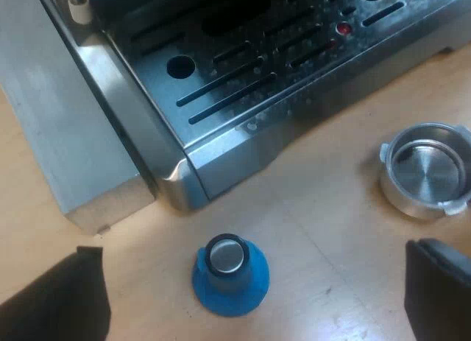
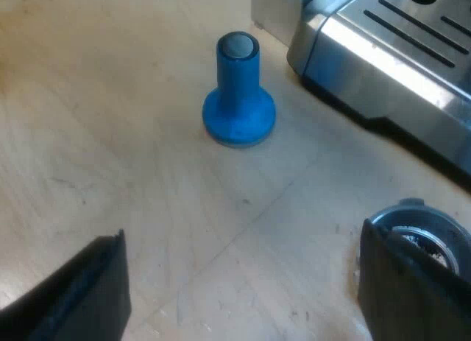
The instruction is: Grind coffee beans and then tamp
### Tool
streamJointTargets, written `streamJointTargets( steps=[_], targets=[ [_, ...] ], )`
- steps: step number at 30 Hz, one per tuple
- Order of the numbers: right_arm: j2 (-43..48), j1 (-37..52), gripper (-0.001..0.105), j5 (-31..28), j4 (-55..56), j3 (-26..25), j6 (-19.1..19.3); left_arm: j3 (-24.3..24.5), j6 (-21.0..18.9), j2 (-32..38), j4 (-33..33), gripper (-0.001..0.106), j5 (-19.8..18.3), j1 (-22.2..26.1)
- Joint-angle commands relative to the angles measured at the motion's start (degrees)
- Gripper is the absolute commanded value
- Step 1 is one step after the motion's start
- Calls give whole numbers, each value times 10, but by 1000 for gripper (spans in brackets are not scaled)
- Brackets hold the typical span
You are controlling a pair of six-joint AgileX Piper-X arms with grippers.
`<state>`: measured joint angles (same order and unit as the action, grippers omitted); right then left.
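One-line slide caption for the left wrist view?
Open left gripper over blue tamper and metal holder by the espresso machine.

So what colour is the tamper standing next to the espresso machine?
The tamper is blue with a silvery metal top end; the right wrist view shows it best.

Coffee-making bench, steel espresso machine (image 1: pixel 243 127), pale wooden tabletop (image 2: pixel 110 171)
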<state>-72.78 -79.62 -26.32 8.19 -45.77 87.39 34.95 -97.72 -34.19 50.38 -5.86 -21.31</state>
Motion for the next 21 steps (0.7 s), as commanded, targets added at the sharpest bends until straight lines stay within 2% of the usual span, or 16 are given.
streamJointTargets(
  steps=[1,7,11,21],
  targets=[
    [1,1,67,-5,-7,-5,-8,5,1,-22,-22,83,-3,0],
    [1,1,67,-5,-7,-5,-13,5,1,-100,-44,83,3,0],
    [1,1,67,-5,-7,-5,-13,5,4,-154,-46,83,27,0],
    [1,1,67,-5,-7,-5,-13,5,28,-278,-73,83,27,0]
  ],
)
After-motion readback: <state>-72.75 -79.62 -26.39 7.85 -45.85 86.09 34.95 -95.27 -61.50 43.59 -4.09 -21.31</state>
